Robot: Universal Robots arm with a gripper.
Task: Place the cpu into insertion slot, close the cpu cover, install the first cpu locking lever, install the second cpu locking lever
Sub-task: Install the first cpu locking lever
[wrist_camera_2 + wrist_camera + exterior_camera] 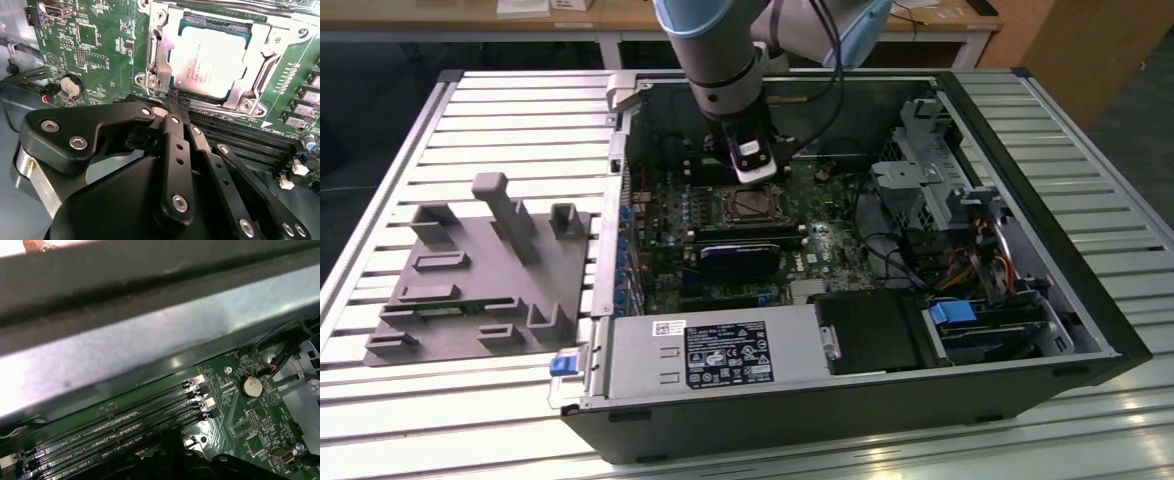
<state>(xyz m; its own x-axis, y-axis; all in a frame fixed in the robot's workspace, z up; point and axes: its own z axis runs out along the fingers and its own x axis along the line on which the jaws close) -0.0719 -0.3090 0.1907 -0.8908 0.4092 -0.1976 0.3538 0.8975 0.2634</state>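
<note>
Second wrist view: the cpu (210, 55) lies flat in the slot (141, 80), and the cover (157, 47) is down over its edges. The gripper (176, 101) has its tips pressed together right at the slot's near edge. I see nothing between them. The cpu looks light, stiff and easy to hurt, so I would hold only its sides. I count one cpu, one cover, one slot, and four long memory slots (125, 422).
</note>
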